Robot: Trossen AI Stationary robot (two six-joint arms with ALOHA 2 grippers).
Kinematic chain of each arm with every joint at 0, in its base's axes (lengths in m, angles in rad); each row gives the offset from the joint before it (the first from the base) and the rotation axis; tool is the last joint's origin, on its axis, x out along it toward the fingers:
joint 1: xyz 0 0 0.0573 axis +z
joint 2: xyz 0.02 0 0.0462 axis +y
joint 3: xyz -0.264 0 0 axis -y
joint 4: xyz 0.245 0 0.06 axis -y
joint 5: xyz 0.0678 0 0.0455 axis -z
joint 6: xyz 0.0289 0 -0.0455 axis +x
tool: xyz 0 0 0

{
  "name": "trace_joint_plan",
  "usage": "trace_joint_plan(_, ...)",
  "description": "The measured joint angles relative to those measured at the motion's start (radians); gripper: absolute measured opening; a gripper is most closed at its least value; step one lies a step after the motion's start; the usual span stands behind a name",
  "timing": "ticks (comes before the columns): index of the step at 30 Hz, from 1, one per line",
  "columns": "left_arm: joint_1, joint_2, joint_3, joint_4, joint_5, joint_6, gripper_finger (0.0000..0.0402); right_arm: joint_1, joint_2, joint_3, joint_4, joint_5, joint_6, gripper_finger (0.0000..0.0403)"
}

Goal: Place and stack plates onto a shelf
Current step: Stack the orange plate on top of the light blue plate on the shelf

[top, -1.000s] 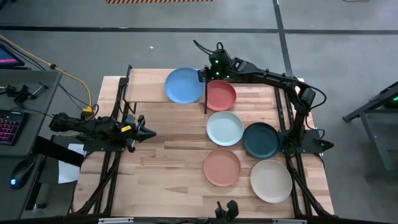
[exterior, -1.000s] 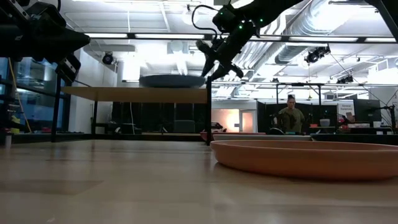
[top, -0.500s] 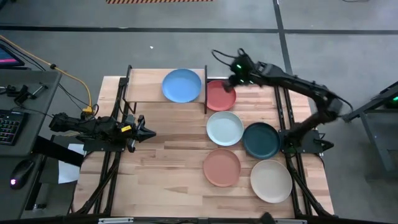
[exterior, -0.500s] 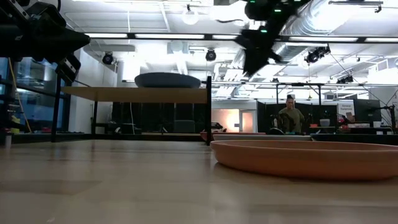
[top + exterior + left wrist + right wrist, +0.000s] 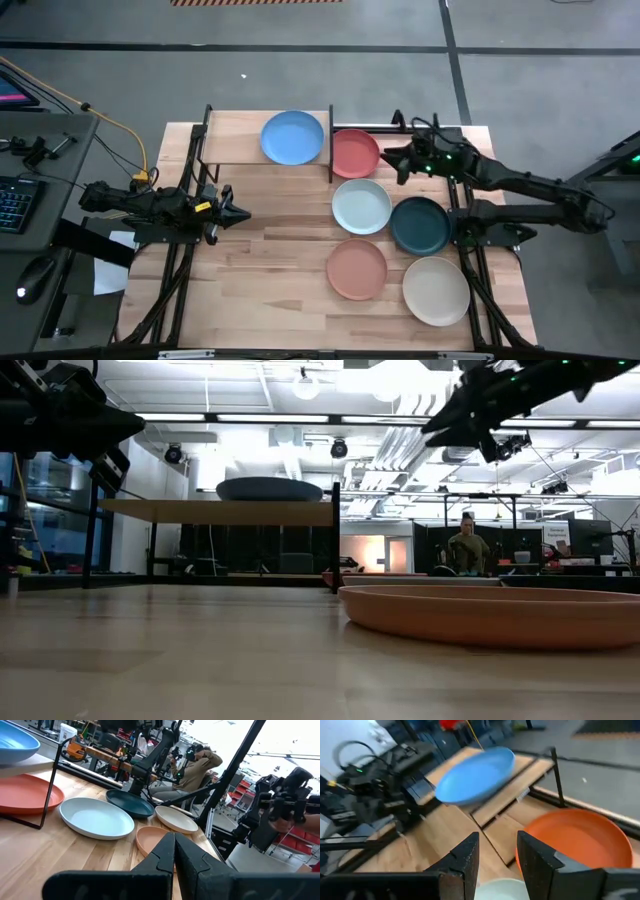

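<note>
The sky blue plate point(image 5: 293, 137) lies flat on the right end of the light-wood shelf point(image 5: 235, 140) and also shows as the blue plate point(image 5: 475, 775) in the right wrist view. The red plate point(image 5: 354, 153) lies on the table just right of the shelf. The mint-white point(image 5: 361, 206), dark teal point(image 5: 420, 225), salmon point(image 5: 356, 269) and cream point(image 5: 436, 290) plates lie on the tabletop. My right gripper point(image 5: 392, 161), fingers open point(image 5: 497, 855), hovers above the red plate's right rim and touches nothing. My left gripper point(image 5: 240, 213) is shut point(image 5: 174, 845) and waits at the table's left.
The shelf's black frame posts point(image 5: 330, 150) stand between the blue and red plates. The shelf's left half point(image 5: 225, 135) is bare wood. Bare tabletop point(image 5: 270, 250) lies between my left gripper and the plates. A person sits in the room beyond point(image 5: 466, 550).
My right gripper has come away from the blue plate's right rim, risen, and swung toward the table's right edge, past the red plate. The blue plate, held at the shelf's right end a second ago, has shifted slightly left and now rests on the shelf by itself.
</note>
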Motion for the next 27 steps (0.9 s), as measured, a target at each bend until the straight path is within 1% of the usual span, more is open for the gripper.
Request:
trace_joint_plan(5, 0.000, 0.000, 0.000, 0.000, 0.000, 0.000, 0.0000, 0.015, -0.044, -0.027, 0.091, 0.011, -0.117, 0.0115)
trace_joint_plan(8, 0.000, 0.000, 0.000, 0.000, 0.000, 0.000, 0.0000, 0.015, -0.047, -0.027, 0.104, 0.011, -0.218, 0.0115)
trace_joint_plan(10, 0.000, 0.000, 0.000, 0.000, 0.000, 0.000, 0.0000, 0.015, -0.048, -0.028, 0.109, 0.011, -0.243, 0.0115)
trace_joint_plan(15, 0.000, 0.000, 0.000, 0.000, 0.000, 0.000, 0.0000, 0.015, -0.048, -0.028, 0.120, 0.012, -0.206, 0.0114)
trace_joint_plan(21, 0.000, 0.000, 0.000, 0.000, 0.000, 0.000, 0.0000, 0.015, -0.048, -0.028, 0.194, 0.012, -0.169, 0.0101)
trace_joint_plan(27, 0.000, 0.000, 0.000, 0.000, 0.000, 0.000, 0.0000, 0.015, -0.048, -0.028, 0.212, 0.009, -0.057, 0.0095)
